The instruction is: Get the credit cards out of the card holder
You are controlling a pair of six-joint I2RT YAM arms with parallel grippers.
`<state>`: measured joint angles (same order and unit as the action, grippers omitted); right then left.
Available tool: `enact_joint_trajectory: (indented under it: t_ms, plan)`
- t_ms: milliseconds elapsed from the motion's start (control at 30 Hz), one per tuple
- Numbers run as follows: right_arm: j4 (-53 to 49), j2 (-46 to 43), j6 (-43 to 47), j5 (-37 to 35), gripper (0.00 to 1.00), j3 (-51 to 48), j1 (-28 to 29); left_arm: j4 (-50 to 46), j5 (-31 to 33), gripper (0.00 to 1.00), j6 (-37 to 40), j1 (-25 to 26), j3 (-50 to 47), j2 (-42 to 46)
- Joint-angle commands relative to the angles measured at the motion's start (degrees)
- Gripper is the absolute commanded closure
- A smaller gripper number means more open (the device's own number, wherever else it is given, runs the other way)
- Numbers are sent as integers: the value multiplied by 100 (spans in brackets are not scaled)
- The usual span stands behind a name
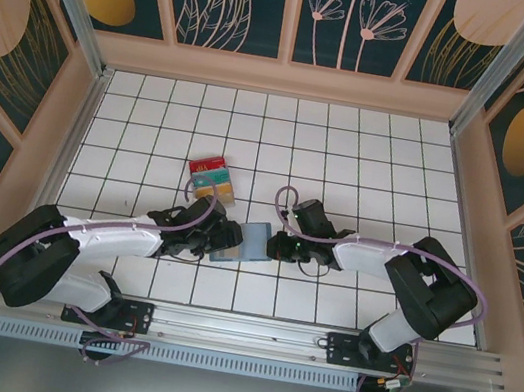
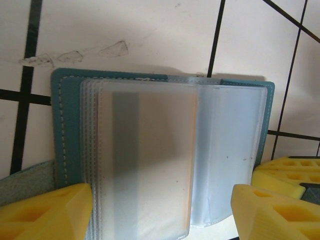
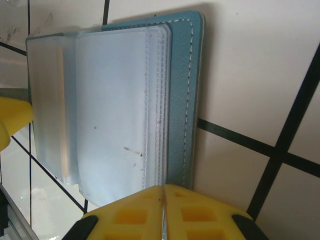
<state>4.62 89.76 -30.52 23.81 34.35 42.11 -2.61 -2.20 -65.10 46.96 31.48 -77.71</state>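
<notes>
**Inspector:** Start nearest the arm bases. How do the grippers stand?

**Operator:** On my left wrist feed, the left gripper [image 2: 160, 215] is spread wide. Its yellow foam fingers [image 2: 45, 212] sit in the two lower corners of the frame, with the near end of the holder between them. I cannot tell whether either finger touches it. On the right wrist feed, the right gripper [image 3: 162, 200] has its yellow pads pressed together at bottom centre, pinching the holder's edge where the sleeves meet the cover.

**Inspector:** And the holder itself?

**Operator:** The slate-blue, soft, stitched folding card holder [image 1: 252, 243] lies open on the white tiled table [image 1: 371, 154]. It is at the centre of the top frame, directly between the left gripper [image 1: 224, 240] and the right gripper [image 1: 273, 246]. Its frosted clear plastic sleeves [image 2: 145, 160] face upward, fanned over the cover.

**Inspector:** Farther out?

**Operator:** The thin rectangular credit cards [image 1: 212, 178] lie in an overlapping pile up and to the left of the holder, apart from it. Red is farthest, teal in the middle, tan nearest.
</notes>
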Motion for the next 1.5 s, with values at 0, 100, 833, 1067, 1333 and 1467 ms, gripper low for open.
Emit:
enact_joint_trajectory:
  t_ms: [0,100,833,1067,1333,1467]
  plan:
    - [6,142,10,-70,90,64,61,216,-131,27,111,29,26,-106]
    - [7,157,20,-70,89,78,61,404,-284,29,112,32,3,-141]
    - [31,187,11,-61,86,81,61,1007,-471,1,88,35,-326,336]
    - [-122,73,35,-227,76,148,61,59,107,6,179,39,-258,667]
    - [-487,-434,-16,-527,72,538,38,-1022,624,42,456,39,-123,729]
    - [-419,-551,-177,-376,72,774,68,-1066,663,66,619,40,-88,577]
